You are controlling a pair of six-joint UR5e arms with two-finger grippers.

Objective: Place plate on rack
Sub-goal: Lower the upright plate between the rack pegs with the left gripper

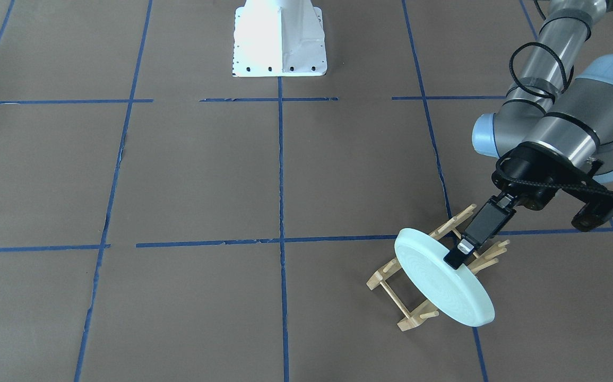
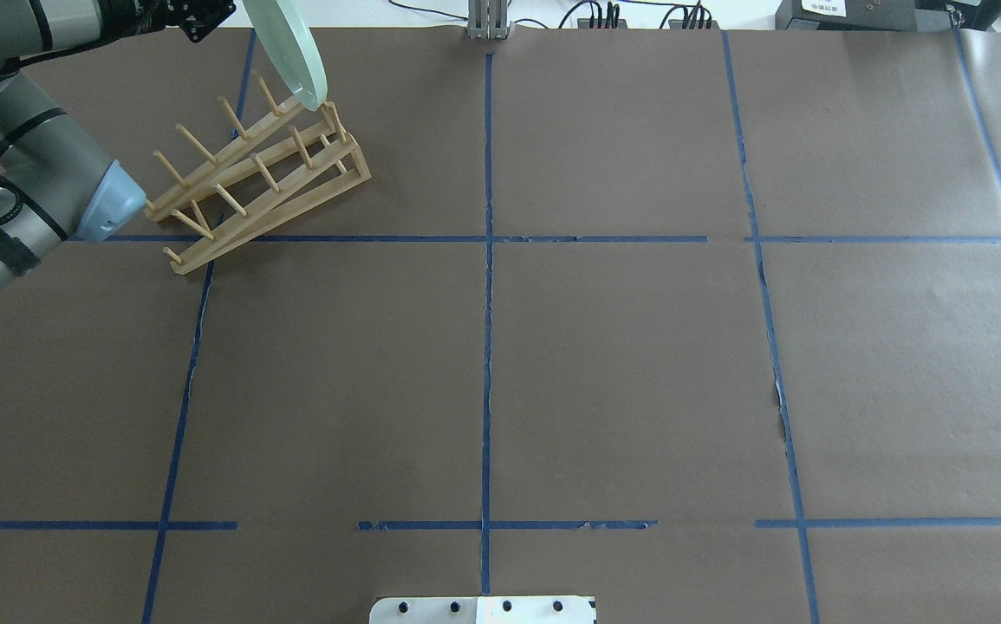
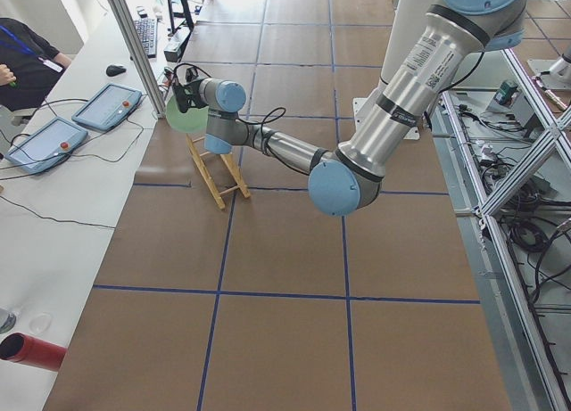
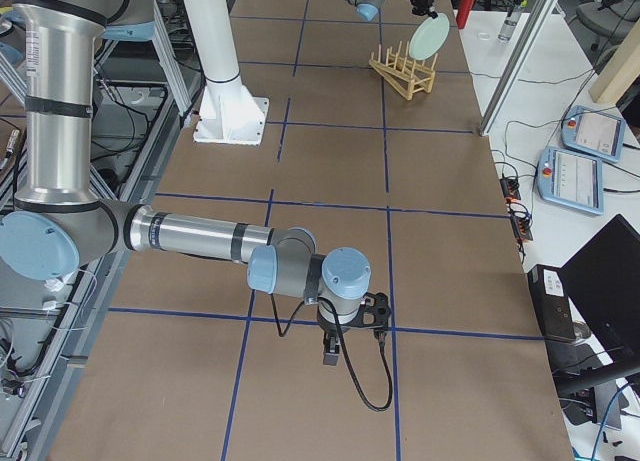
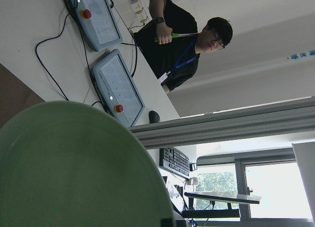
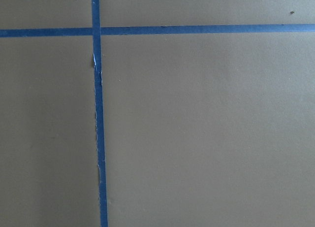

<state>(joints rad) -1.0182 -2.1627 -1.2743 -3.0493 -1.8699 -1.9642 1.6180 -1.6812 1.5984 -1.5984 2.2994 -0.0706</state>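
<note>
The pale mint-green plate (image 1: 439, 278) stands on edge, tilted, held by its upper rim in my left gripper (image 1: 457, 258), which is shut on it. It hangs over the end of the light-wood rack (image 1: 409, 313) that is farthest from my base. In the overhead view the plate's (image 2: 294, 52) lower edge is at the peg tips of the rack (image 2: 266, 178); I cannot tell whether they touch. The plate fills the lower left of the left wrist view (image 5: 74, 168). My right gripper (image 4: 332, 349) hangs low over the table far from the rack; I cannot tell whether it is open or shut.
The rack sits near the table's far edge on my left side. Beyond that edge are two teach pendants (image 3: 107, 103) and a seated operator (image 3: 27, 54). My white base (image 1: 279, 42) stands near the middle of the table's opposite edge. Blue tape lines (image 6: 98, 138) cross the brown surface.
</note>
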